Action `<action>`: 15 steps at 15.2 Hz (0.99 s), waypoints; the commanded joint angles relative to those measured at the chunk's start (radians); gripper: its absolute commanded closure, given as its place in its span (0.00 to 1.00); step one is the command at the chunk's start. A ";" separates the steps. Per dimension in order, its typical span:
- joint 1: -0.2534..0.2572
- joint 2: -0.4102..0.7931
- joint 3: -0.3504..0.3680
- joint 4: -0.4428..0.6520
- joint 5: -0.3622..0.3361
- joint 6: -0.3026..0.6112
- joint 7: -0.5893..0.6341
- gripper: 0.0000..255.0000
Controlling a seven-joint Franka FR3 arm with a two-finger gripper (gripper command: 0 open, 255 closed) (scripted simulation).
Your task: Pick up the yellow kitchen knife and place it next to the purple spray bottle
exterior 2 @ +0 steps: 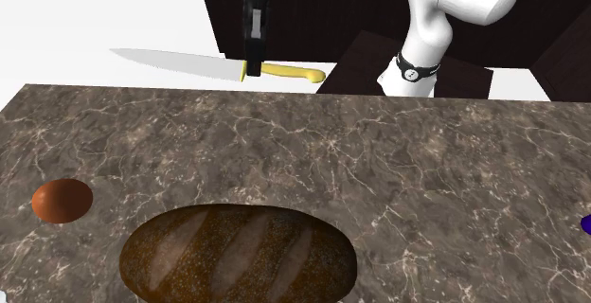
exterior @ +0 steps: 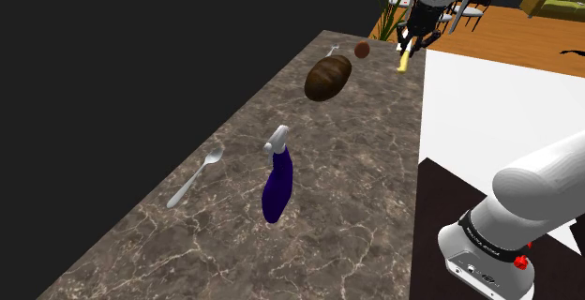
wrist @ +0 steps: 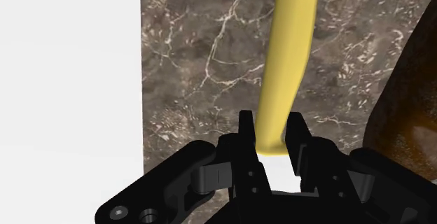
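**Wrist view: kitchen knife gripped at the bench edge**

The end effector (wrist: 271,135) was closed on the kitchen knife (wrist: 287,61), its two fingers clasping the yellow handle near the blade. The knife was held above the edge of the marble bench (exterior: 356,186), near the bread loaf (exterior: 328,78) and well apart from the purple spray bottle (exterior: 277,181).

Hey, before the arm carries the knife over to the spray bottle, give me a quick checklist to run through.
1. Grip on knife: ok, gripper shut on its yellow handle.
2. Knife lifted off counter: ok, it appears to hang above the far edge.
3. Found spray bottle: ok, mid-counter.
4. Bare marble beside the bottle: ok.
5. Clearance past bread loaf on the way: cannot tell.
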 commanded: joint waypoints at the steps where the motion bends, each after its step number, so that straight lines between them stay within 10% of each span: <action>1: -0.001 -0.004 -0.001 0.024 0.001 -0.028 -0.003 1.00; 15: 0.002 -0.010 0.002 0.206 0.005 -0.217 -0.010 1.00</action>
